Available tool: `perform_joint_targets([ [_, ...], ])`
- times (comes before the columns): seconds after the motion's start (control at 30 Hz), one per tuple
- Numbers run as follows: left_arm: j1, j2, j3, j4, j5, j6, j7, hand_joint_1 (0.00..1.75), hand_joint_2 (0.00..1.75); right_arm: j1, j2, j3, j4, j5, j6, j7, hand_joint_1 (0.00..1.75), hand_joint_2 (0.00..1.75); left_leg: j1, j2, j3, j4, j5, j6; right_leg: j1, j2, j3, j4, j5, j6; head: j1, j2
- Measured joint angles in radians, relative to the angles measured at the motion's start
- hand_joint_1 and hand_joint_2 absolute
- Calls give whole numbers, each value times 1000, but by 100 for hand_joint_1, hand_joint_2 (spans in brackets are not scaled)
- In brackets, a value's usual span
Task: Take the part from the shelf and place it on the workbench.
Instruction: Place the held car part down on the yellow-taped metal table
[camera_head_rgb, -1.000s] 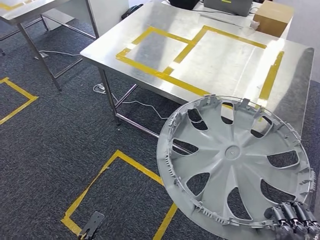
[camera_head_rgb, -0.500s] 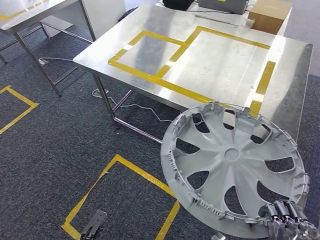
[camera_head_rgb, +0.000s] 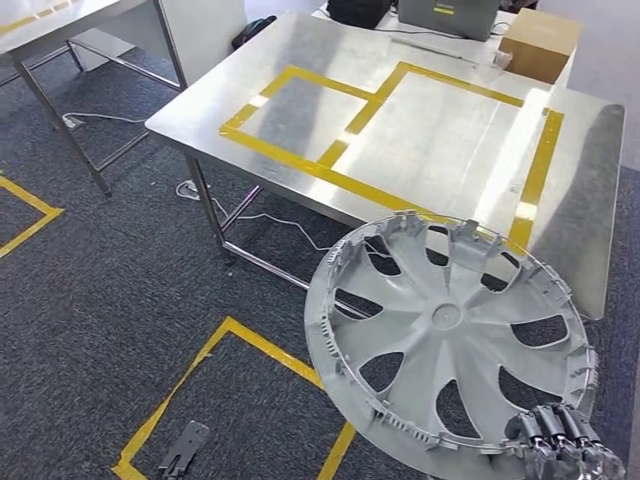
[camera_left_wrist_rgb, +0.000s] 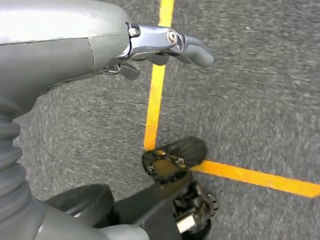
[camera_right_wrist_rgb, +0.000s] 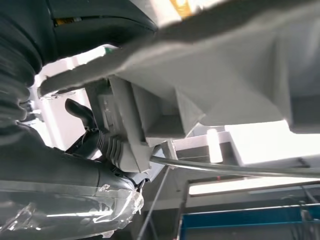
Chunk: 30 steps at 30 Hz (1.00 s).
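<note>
A large grey wheel cover (camera_head_rgb: 445, 335) with curved spokes and a clip-lined rim hangs in the air in front of the steel workbench (camera_head_rgb: 302, 100), its far edge overlapping the bench's near edge in the head view. My right hand (camera_head_rgb: 562, 448) grips its near rim at the bottom right. The right wrist view shows the cover's grey underside (camera_right_wrist_rgb: 211, 75) close up against my hand (camera_right_wrist_rgb: 94, 140). My left hand (camera_left_wrist_rgb: 166, 42) hangs over the carpet with its fingers stretched out and nothing in them.
Yellow tape marks two rectangles (camera_head_rgb: 423, 120) on the bench top. A cardboard box (camera_head_rgb: 540, 45) and dark equipment stand at the bench's far edge. Another steel table (camera_head_rgb: 45, 20) stands at the far left. Yellow tape squares (camera_head_rgb: 226, 340) mark the grey carpet; cables lie under the bench.
The whole view has shifted as I move toward the bench, which now sits slightly lower and nearer. The wheel cover stays in my right hand and has drifted a little left.
</note>
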<state>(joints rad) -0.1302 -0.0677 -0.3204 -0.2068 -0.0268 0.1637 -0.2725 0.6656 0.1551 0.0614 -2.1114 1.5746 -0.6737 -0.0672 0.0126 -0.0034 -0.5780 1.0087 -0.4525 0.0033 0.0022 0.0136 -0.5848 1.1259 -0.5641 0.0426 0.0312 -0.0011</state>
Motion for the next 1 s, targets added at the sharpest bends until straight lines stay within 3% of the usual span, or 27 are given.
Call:
perform_joint_targets([
  [0.07,1,0,3,0,-8,0,0,0,175,0,-5,2,0,0,0,-10,175,175,-2,0,10,0,-11,6,-1,-4,-82,139,-50,6,4,0],
  [0.1,2,-1,6,0,-12,0,0,0,175,0,-6,2,0,0,0,-23,175,175,-3,0,17,0,-18,7,-2,-5,-115,184,-53,6,4,0],
  [0.13,4,-1,8,0,-17,0,0,0,175,0,-6,0,0,0,0,-39,175,175,-3,0,26,0,-26,7,-2,-5,-132,192,-34,6,4,0],
  [0.17,4,-1,12,0,-21,-1,0,0,175,0,-6,-3,0,0,0,-57,175,175,-3,-1,38,0,-34,6,-2,-5,-129,160,5,5,4,0],
  [0.2,5,-1,14,0,-26,-2,0,0,175,0,-6,-7,0,0,0,-72,175,175,-3,-1,52,0,-44,5,-2,-6,-108,94,57,2,4,0],
  [0.27,3,-2,19,0,-31,-3,0,0,175,-1,-5,-14,0,0,0,-93,175,175,-5,-1,71,-1,-62,-2,1,-10,-58,-26,117,-5,3,0],
  [0.3,3,-2,20,0,-33,-4,1,0,175,-1,-5,-16,0,0,0,-99,175,175,-6,-1,75,-1,-69,-7,3,-11,-42,-59,123,-9,2,0],
  [0.43,0,-5,24,-5,-35,-6,1,0,175,0,-1,-26,-1,0,0,-104,175,175,-3,1,89,-4,-87,-29,6,-9,-14,-83,102,-34,-4,0],
  [0.5,-4,-5,25,-9,-35,-6,1,0,175,0,3,-31,-2,0,0,-104,175,175,-4,1,55,70,-114,-36,0,-9,16,-98,92,-45,-10,0],
  [0.57,-4,-6,25,-9,-35,-6,1,0,175,-2,6,-34,-2,0,0,-106,175,175,-4,1,-38,209,-146,-40,0,-9,38,-102,76,-51,-15,0],
  [0.6,-1,-6,26,-9,-35,-6,1,0,175,-2,8,-36,-1,-1,0,-108,175,175,-4,1,-86,262,-146,-40,0,-6,49,-102,65,-51,-15,0],
  [0.63,2,-6,27,-9,-35,-6,1,0,175,-2,9,-37,-1,-1,0,-109,175,175,-4,1,-120,283,-126,-40,0,-3,62,-102,54,-51,-15,0],
  [0.67,5,-6,28,-9,-36,-6,1,0,175,-1,11,-38,-1,-1,0,-111,175,175,-4,1,-135,266,-85,-40,-1,0,78,-102,42,-50,-16,0],
  [0.7,7,-5,31,-9,-36,-5,1,0,175,-1,12,-40,-1,0,0,-112,175,175,-4,1,-131,215,-28,-38,-1,3,95,-103,28,-47,-15,0],
  [0.73,8,-4,34,-9,-37,-5,1,0,175,-1,13,-41,-1,0,0,-114,175,175,-5,2,-116,155,24,-37,-2,4,109,-104,14,-43,-15,0],
  [0.77,7,-3,37,-9,-39,-5,1,0,175,-1,15,-43,-1,0,0,-117,175,175,-6,1,-96,95,52,-35,-1,5,119,-104,0,-37,-16,0],
  [0.83,6,-4,41,-10,-43,-4,2,0,175,-2,20,-47,-2,-1,0,-124,175,175,-10,1,-68,31,50,-26,1,6,134,-113,-17,-25,-15,0],
  [0.93,7,-5,47,-12,-48,-2,4,0,175,-3,26,-50,-2,0,0,-136,175,175,-9,-1,-41,5,24,-5,2,4,152,-112,-10,-11,-8,0],
  [1.0,7,-4,51,-14,-51,-2,5,0,175,-4,27,-52,-2,0,0,-141,175,175,-7,-4,-15,-2,9,4,2,-1,98,-17,-5,-7,-4,0],
])
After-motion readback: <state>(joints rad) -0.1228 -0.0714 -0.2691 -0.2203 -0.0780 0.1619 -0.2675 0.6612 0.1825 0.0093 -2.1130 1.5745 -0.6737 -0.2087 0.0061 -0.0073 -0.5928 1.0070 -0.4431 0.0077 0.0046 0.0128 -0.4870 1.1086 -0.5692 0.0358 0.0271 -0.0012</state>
